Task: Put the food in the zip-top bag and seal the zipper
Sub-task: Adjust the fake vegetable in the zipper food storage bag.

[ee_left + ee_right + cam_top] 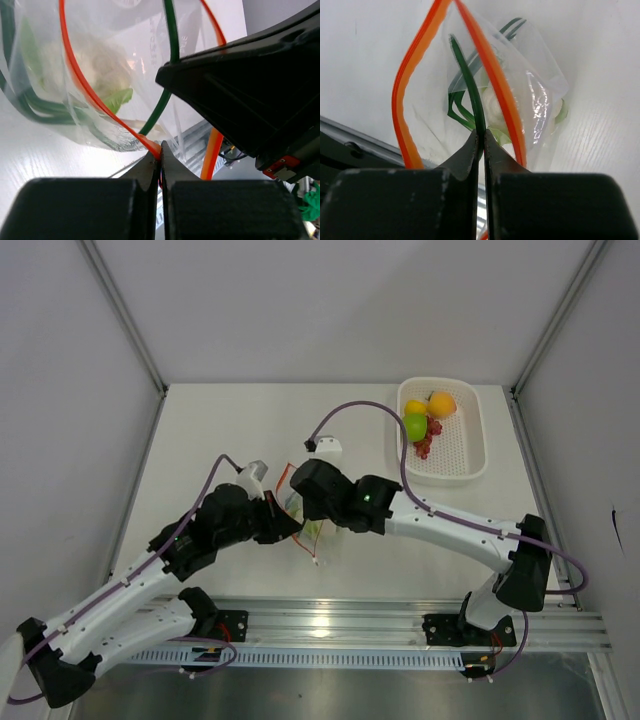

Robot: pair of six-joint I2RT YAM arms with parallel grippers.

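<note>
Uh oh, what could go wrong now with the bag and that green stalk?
1. The green stalk pinched by the right gripper passes through the open zipper; left there, it might block sealing.
2. The left gripper holds only a thin bit of zipper, so the bag could slip loose.
3. The green apple sits in the basket; sealing now would leave it out.

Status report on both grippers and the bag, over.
Left gripper shut on zipper. Right gripper shut on green stalk, through open zip-top bag mouth. Green apple, orange fruit, red bits in basket. Stalk may obstruct sealing.
</note>
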